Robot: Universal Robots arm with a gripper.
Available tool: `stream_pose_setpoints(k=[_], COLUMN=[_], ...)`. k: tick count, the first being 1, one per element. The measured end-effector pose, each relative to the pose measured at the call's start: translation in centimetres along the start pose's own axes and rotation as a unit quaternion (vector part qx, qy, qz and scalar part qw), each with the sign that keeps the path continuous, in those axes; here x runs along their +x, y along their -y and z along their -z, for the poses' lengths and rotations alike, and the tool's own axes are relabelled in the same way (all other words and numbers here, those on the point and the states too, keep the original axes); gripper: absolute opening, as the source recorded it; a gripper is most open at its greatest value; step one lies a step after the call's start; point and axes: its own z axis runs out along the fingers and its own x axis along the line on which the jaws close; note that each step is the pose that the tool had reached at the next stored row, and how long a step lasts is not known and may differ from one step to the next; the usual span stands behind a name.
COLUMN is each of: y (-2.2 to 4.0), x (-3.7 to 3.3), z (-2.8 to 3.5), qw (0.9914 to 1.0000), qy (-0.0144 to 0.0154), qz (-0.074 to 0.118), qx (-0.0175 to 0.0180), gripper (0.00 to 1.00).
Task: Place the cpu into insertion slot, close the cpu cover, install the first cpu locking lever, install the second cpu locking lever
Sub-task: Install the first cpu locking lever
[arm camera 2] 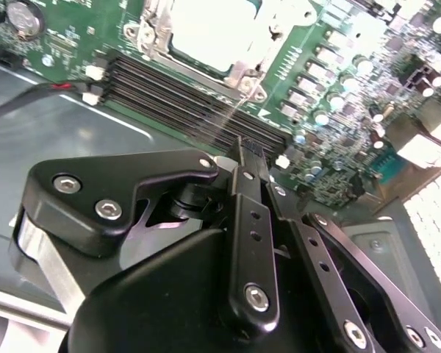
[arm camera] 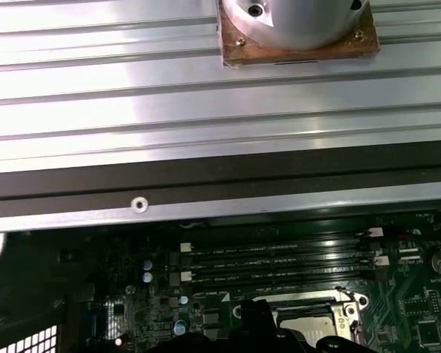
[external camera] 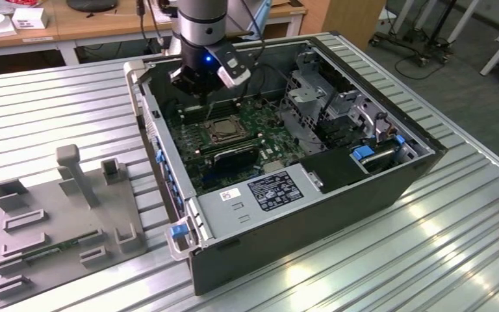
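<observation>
An open computer case lies on the slatted metal table with its green motherboard facing up. The insertion slot sits mid-board. The silvery cpu cover lies flat on it, and a pale silver square, seemingly the cpu, shows in its cut-out. My gripper hangs inside the case just beyond the slot, over the long black memory slots. In the second wrist view its black fingers are pressed together with nothing between them. A thin silvery lever slants from the slot's corner towards the fingertips.
The case's wall stands close to the gripper on the exterior view's left. A metal drive cage fills the case's other side. A grey fixture plate with upright posts lies on the table at the exterior view's left.
</observation>
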Motion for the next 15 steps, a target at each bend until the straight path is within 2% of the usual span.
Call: stream_pose_setpoints(k=[2, 12, 15], y=[-0.03, -0.03, -0.04], x=[-0.34, -0.4, -0.67], z=[-0.03, -0.05, -0.13], qw=[1.0, 1.0, 1.0], qy=[0.0, 0.0, 0.0], qz=[0.0, 0.0, 0.0], qx=[0.0001, 0.0, -0.0001], gripper=[0.11, 0.11, 0.11])
